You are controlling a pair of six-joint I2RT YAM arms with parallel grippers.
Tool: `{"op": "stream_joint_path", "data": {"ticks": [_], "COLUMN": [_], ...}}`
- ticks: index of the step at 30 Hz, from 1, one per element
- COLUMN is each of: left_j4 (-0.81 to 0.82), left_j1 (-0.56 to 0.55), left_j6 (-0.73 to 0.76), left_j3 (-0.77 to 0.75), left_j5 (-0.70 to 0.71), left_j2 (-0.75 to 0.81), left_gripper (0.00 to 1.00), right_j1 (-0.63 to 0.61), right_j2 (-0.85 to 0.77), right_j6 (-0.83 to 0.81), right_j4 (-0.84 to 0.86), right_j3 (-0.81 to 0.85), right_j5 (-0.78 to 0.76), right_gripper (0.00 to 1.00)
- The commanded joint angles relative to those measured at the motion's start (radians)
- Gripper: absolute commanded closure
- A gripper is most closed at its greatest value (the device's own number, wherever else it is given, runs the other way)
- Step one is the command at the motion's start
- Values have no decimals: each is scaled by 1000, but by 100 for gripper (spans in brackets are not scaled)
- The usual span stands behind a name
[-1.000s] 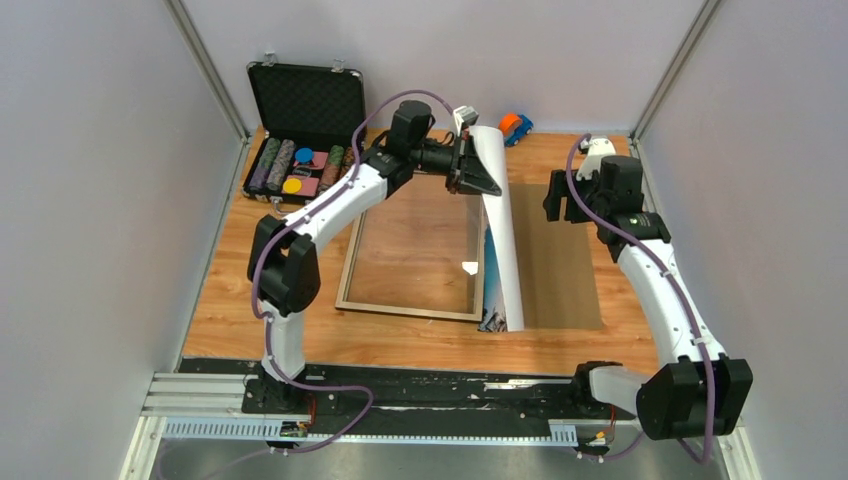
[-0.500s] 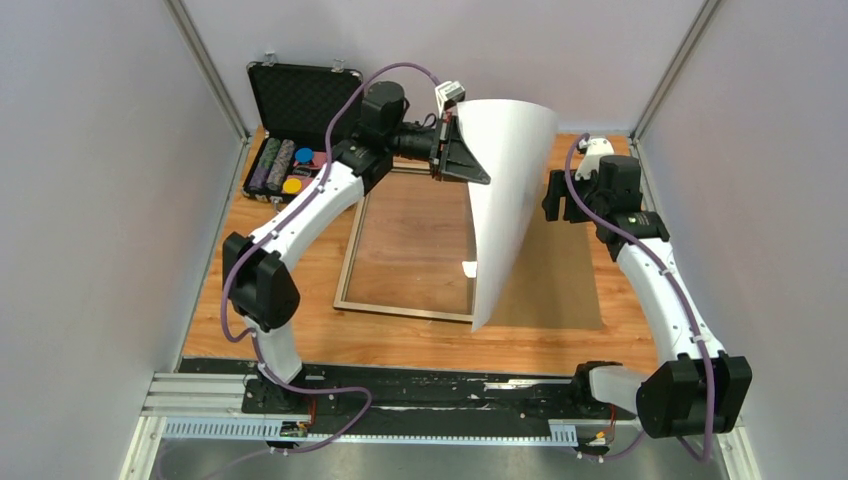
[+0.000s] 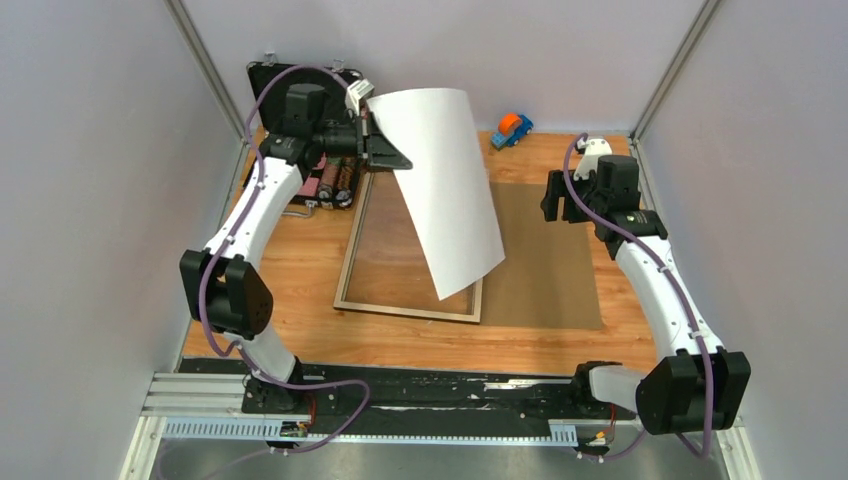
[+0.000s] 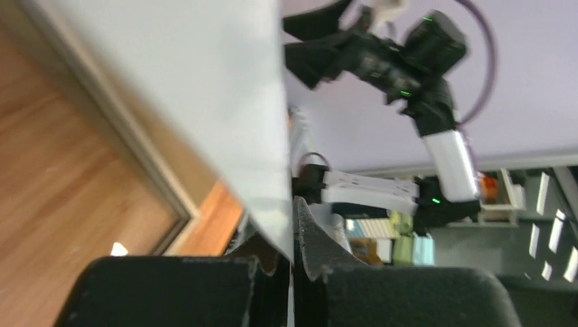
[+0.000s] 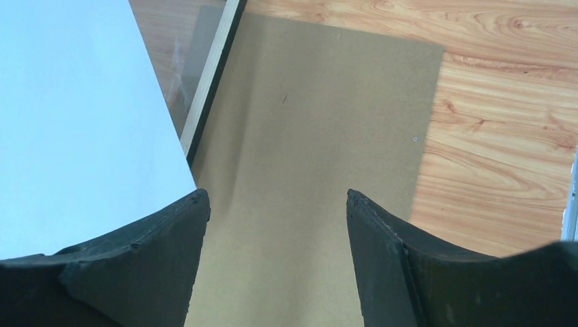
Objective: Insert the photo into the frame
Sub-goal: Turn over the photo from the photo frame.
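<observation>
left gripper (image 3: 378,142): closed on the photo (image 3: 445,185), pinching its left edge; the left wrist view shows the sheet's edge (image 4: 204,88) clamped between the two fingers (image 4: 320,255)
photo: in the air, over the far half of the frame (image 3: 405,309); plain white back faces the overhead camera, printed side not visible there
photo shape: bowed, slopes down from the gripper toward the near right
photo low end: sits over the frame's right rail in the overhead view; can't tell whether it touches the glass (image 3: 395,240)
frame: flat on the table (image 3: 290,290), pale wood face up, left of centre, long side running away from the arm bases
backing board (image 3: 550,255): brown, flat on the table, just beside the frame on its right, long edges parallel
right gripper (image 3: 562,198): open, nothing between the fingers; hovers over the far end of the backing board
right wrist view: both fingers (image 5: 409,272) spread apart, board (image 5: 307,136) below them, frame rail (image 5: 211,88) and photo (image 5: 75,122) at left
chip case (image 3: 262,95): lid up, far-left corner, partly hidden behind the left arm
toy car (image 3: 512,127): orange and blue, at the far edge, well apart from the frame
</observation>
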State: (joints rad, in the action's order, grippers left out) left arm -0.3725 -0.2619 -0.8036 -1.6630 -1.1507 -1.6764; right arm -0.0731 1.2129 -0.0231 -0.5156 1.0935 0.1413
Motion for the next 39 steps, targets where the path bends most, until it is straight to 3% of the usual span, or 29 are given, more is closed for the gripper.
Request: {"op": "stream_joint_path", "data": {"ticks": [1, 6, 14, 17, 21, 26, 39], "left_j4": [-397, -583, -672, -699, -707, -704, -672], "left_j1": [79, 112, 121, 121, 122, 122, 122], "left_j6": [404, 630, 785, 832, 868, 904, 989], "left_j3": [-43, -88, -104, -135, -154, -172, -212], "left_j5": [111, 260, 466, 542, 605, 665, 724], "left_j2": [-61, -202, -313, -355, -388, -406, -464], "left_gripper": [100, 100, 100, 100, 100, 100, 100], "right_j1": [4, 4, 5, 4, 5, 4, 5], "right_j2": [-6, -10, -2, 22, 84, 134, 189], "right_j6": [17, 31, 88, 110, 117, 117, 117], "right_j4": [39, 43, 44, 44, 43, 44, 39], "right_j3": [21, 7, -13, -9, 4, 16, 31], "right_j5": [13, 63, 92, 37, -5, -40, -128], "right_gripper": [28, 28, 32, 45, 76, 99, 100]}}
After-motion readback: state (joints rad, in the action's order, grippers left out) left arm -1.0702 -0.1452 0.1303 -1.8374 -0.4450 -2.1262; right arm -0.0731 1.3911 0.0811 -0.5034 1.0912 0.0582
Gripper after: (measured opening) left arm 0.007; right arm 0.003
